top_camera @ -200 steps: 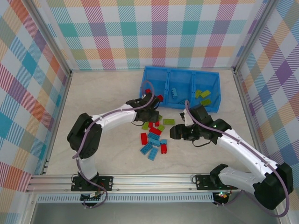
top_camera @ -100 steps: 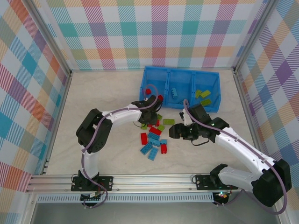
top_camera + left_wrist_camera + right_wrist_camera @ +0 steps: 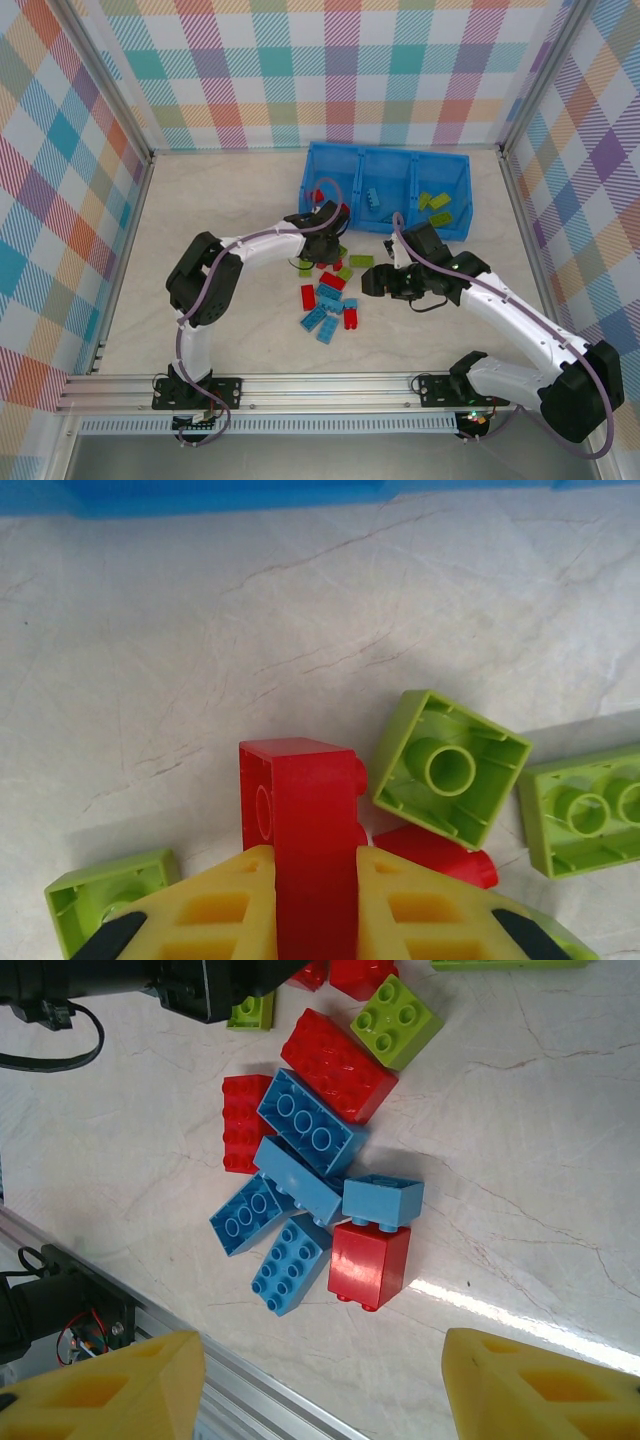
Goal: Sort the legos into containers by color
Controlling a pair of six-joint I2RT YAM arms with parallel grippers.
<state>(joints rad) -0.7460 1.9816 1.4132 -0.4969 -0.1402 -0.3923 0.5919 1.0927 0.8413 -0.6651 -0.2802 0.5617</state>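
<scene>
My left gripper (image 3: 322, 250) is at the top of the loose pile, just in front of the blue bin (image 3: 390, 152). It is shut on a red lego (image 3: 305, 820) held on edge between its yellow fingers (image 3: 215, 900). Lime green legos (image 3: 450, 770) and another red one (image 3: 435, 852) lie round it. My right gripper (image 3: 372, 285) stands open to the right of the pile, above light blue legos (image 3: 310, 1135) and a red lego (image 3: 370, 1265). The bin holds red legos (image 3: 318, 195) on the left, a blue one (image 3: 372, 197) in the middle and green ones (image 3: 435, 205) on the right.
The aluminium rail (image 3: 150, 1310) runs along the near table edge, close to the blue legos. The left arm's black wrist (image 3: 200, 985) sits at the far side of the pile. Checked walls enclose the table, with bare tabletop (image 3: 220, 200) on the left.
The left arm's elbow has swung right and its gripper has shifted slightly down and right at the pile's top edge. The right gripper has hardly moved.
</scene>
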